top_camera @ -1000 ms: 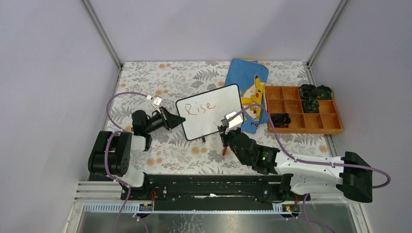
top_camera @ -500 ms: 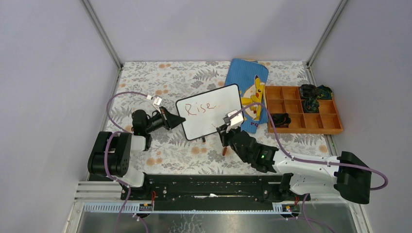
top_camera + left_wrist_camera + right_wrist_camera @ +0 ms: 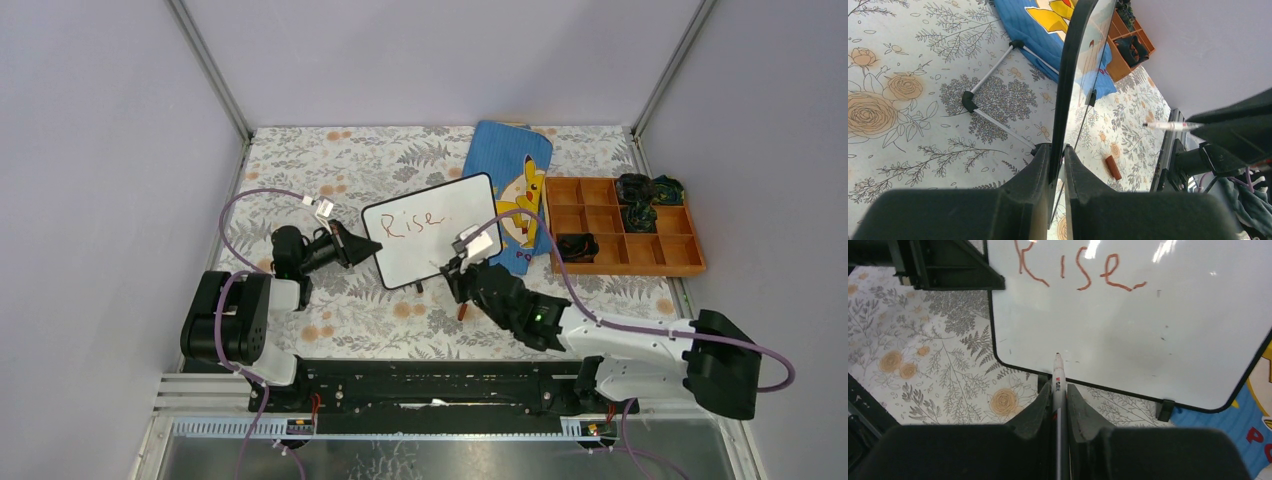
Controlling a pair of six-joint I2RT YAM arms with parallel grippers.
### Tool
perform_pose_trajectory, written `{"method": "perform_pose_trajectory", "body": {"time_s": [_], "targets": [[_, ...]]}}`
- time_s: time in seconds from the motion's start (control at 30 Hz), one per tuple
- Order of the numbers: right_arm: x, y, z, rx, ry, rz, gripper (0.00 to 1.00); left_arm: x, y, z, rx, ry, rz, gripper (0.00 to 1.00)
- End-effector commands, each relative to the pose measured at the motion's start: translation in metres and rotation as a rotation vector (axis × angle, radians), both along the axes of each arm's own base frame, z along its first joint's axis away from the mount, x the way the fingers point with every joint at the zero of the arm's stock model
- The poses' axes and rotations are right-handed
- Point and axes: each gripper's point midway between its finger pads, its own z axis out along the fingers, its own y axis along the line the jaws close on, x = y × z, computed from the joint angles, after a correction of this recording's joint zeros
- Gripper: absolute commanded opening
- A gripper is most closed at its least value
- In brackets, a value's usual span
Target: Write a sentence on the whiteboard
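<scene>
While the whiteboard (image 3: 440, 235) and the left pincer (image 3: 372, 247) are sitting just as they did a second ago, the right arm is reaching a little lower from the near edge. Its right pincer (image 3: 455, 272) is hanging slightly lower against the board's bottom frame. The red word "Rise" is reading the same as before.

In the left wrist view, the left pincer (image 3: 1057, 150) is clamping the board's black left edge (image 3: 1073, 60). The right pincer (image 3: 1058, 387) is gripping a marker (image 3: 1057, 370). Its tip is pointing at the lower left of the white face, just above the bottom frame, and seems to be stopping short of the surface.

Bare white is lying below and to the right of the word. Flowered table (image 3: 330, 170) is lying open left of the board and in front of it. A blue pouch (image 3: 515, 190) is lying just behind the board's right end, and a wooden tray (image 3: 620, 262) is sitting beside it at the table's right edge. A small reddish-brown piece (image 3: 461, 311) is lying on the table near the right arm.

Standing mid-table on its feet, the board is facing the arms. Its long axis is running left to right, with the right end further from them.
</scene>
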Motion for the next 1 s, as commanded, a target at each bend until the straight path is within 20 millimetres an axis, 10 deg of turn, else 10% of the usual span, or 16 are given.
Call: {"method": "perform_pose_trajectory", "body": {"time_s": [0.0,0.97], "targets": [[-0.008,0.026,0.024,-0.049,-0.116,0.021,0.0,0.003,0.002,-0.019,0.035,0.065,0.031,0.0],[-0.01,0.064,-0.005,-0.032,-0.045,0.029,0.0,0.002,0.0,-0.02,0.044,0.066,0.024,0.0]]}}
